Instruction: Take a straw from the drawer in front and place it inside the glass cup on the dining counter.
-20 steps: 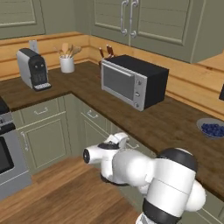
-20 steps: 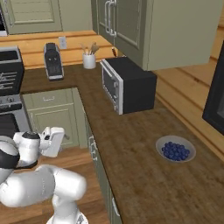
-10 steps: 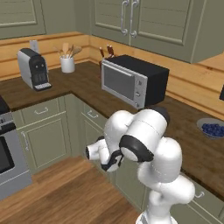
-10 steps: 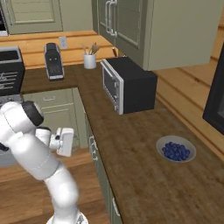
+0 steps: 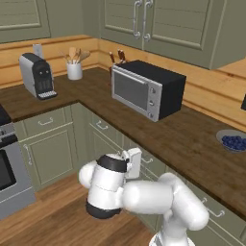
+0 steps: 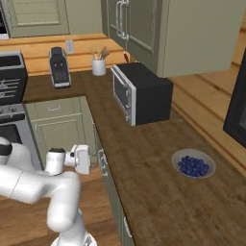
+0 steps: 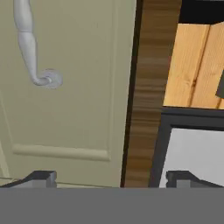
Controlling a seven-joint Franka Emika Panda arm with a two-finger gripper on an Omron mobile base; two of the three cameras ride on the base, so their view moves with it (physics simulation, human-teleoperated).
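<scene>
Hand view, left to right: the curved silver handle (image 7: pixel 29 46) at upper left, a rigid bar best taken mid-span, crosses the closed sage-green drawer (image 7: pixel 78 87), likely stiff and sliding; the gripper (image 7: pixel 111 177) at bottom centre stands wide, empty.

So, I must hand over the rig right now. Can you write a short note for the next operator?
Gripper: open, empty, facing the drawer, not touching it.
Drawer: closed under the wall counter; its silver handle is not grasped.
Done: the arm is lined up in front of the drawer.
Left: grasp the handle, pull the drawer open, take the straw, put it in the glass cup on the dining counter.
</scene>
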